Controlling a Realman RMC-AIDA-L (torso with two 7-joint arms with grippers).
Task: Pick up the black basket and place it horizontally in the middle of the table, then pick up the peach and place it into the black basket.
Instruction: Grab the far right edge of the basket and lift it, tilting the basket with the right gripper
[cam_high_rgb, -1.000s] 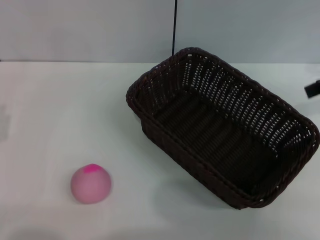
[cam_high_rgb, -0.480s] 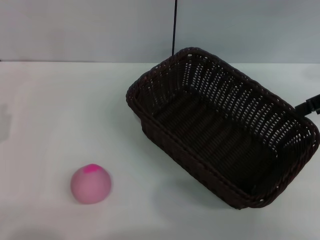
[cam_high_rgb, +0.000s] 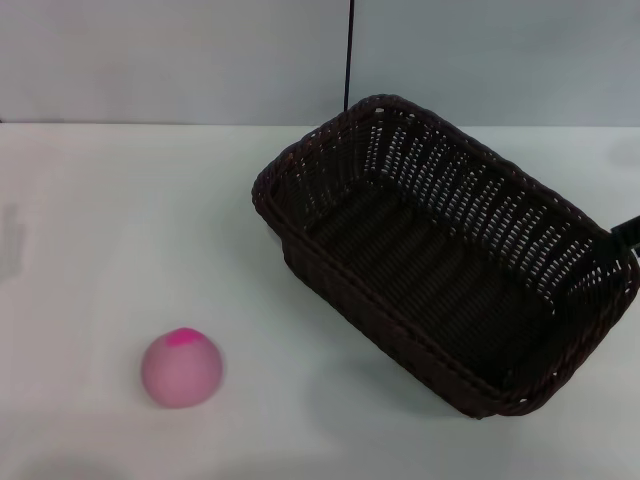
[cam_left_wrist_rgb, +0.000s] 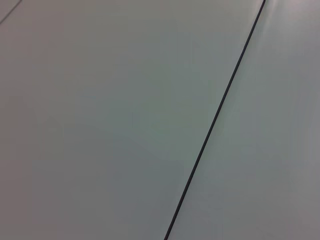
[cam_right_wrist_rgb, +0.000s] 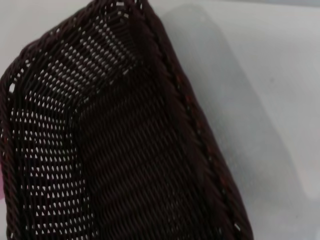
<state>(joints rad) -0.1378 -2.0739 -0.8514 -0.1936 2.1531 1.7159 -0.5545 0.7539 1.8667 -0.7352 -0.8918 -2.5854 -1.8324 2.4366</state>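
The black basket (cam_high_rgb: 430, 270) stands on the white table (cam_high_rgb: 120, 220) at the centre right, turned diagonally, open side up and empty. The right wrist view looks down into the basket (cam_right_wrist_rgb: 115, 150) from above its rim. The peach (cam_high_rgb: 181, 368) sits on the table at the front left, well apart from the basket. Only a small dark piece of my right gripper (cam_high_rgb: 626, 234) shows, at the right edge, right by the basket's far right corner rim. My left gripper is out of view.
A grey wall with a thin dark vertical line (cam_high_rgb: 348, 55) stands behind the table. The left wrist view shows only that wall and line (cam_left_wrist_rgb: 215, 120). Bare tabletop (cam_right_wrist_rgb: 270, 100) lies beside the basket.
The dark piece of my right gripper has moved down along the right edge, from above the basket's far right corner to right beside its rim. Basket and peach have not moved.
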